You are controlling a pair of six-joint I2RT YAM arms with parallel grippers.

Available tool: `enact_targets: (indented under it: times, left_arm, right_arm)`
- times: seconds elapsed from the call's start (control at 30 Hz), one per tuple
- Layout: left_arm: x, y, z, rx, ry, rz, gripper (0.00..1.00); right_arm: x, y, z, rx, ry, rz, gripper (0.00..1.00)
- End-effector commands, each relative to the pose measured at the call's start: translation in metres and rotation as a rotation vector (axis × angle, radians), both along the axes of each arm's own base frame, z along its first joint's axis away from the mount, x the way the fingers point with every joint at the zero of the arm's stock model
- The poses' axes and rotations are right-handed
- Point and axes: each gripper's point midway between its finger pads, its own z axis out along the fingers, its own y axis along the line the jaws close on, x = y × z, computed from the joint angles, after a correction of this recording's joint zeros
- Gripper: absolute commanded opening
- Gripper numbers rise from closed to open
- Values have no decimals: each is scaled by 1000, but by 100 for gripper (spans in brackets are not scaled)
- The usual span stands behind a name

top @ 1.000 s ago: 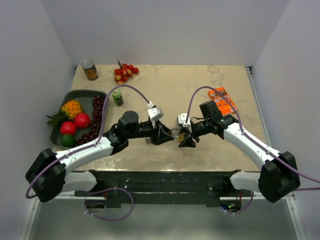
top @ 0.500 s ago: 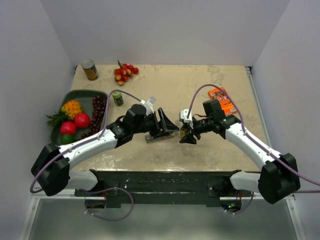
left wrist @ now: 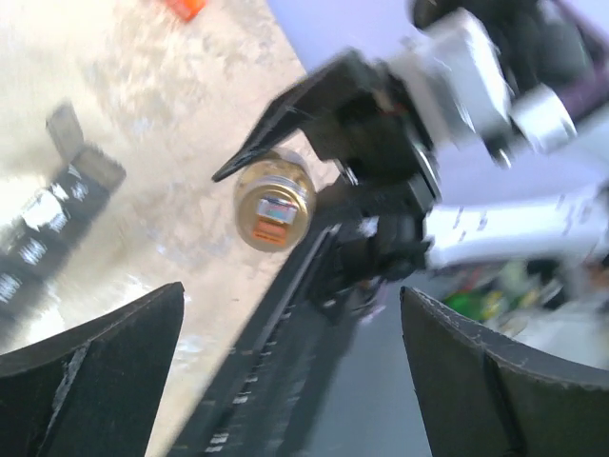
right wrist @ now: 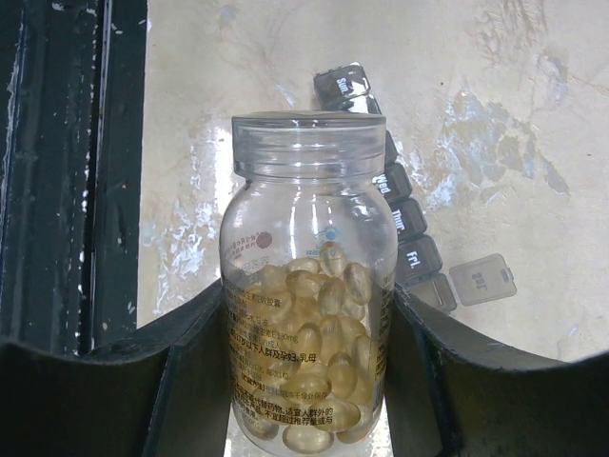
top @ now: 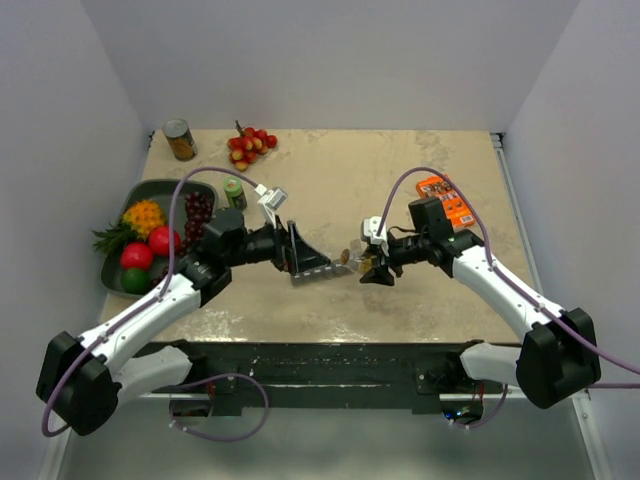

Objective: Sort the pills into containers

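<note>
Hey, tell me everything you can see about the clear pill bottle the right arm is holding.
The pill bottle is small and looks like clear plastic, with a ribbed screw neck and fine print on its wall. Yellowish-tan oval pills fill roughly its lower half. The right gripper clamps its sides and holds it off the table, neck pointing away from the wrist. The grey pill organiser lies beyond it. A clear cap is on.

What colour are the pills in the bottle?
Pale yellowish-tan; the pills in the bottle show best in the right wrist view.
</note>
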Motion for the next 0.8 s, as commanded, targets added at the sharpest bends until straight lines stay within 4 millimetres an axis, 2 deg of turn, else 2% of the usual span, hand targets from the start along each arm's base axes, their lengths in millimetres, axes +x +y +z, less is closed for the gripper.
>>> enact_targets:
  times: [0.0, 0.03, 0.1, 0.17, 0.2, 0.23, 0.27, 0.3, 0.33, 0.37, 0.4, 0.47, 0.5, 0.53, 0.6, 0.77]
  left_arm:
    - [-24, 10, 18, 89, -610, -271, 99]
    - [-27, 13, 23, 99, -708, -276, 99]
    - [-23, 18, 19, 135, -938, -268, 99]
    - [-25, 21, 29, 121, -1152, -240, 99]
    - [-24, 21, 32, 115, -1196, -230, 99]
    - [-22, 19, 30, 117, -1212, -235, 99]
    - [-19, 16, 38, 114, -1248, -237, 99]
    - [-13, 10, 30, 127, -1227, -266, 99]
    - [-14, 4, 31, 128, -1241, -292, 99]
    - [-11, -2, 38, 129, -1257, -298, 99]
    - [-9, -9, 32, 139, -1252, -322, 99]
    - [-11, -24, 35, 149, -1296, -338, 99]
    - [-11, -33, 25, 155, -1279, -370, 99]
    - [-9, -38, 27, 157, -1282, -380, 98]
    - [-8, -47, 16, 164, -1252, -413, 95]
    - [-5, -57, 20, 144, -1252, -404, 89]
  right_arm:
    - [-5, 2, 18, 45, -62, 59, 0]
    - [-7, 3, 18, 51, -61, 70, 0]
    - [-9, 2, 16, 48, -58, 82, 0]
    - [-12, 2, 15, 48, -53, 94, 0]
    - [-12, 2, 15, 50, -59, 101, 0]
    - [-14, 2, 15, 50, -57, 105, 0]
    - [-15, 3, 15, 53, -55, 111, 0]
    - [-15, 2, 14, 53, -56, 115, 0]
    - [-16, 2, 13, 53, -53, 117, 0]
    - [-17, 3, 14, 56, -53, 122, 0]
    - [-16, 3, 13, 56, -52, 123, 0]
    - [-17, 3, 14, 60, -52, 126, 0]
    - [-18, 4, 14, 60, -52, 130, 0]
    - [-18, 3, 14, 60, -52, 130, 0]
    - [-17, 3, 14, 60, -58, 129, 0]
    - [-18, 3, 14, 59, -53, 131, 0]
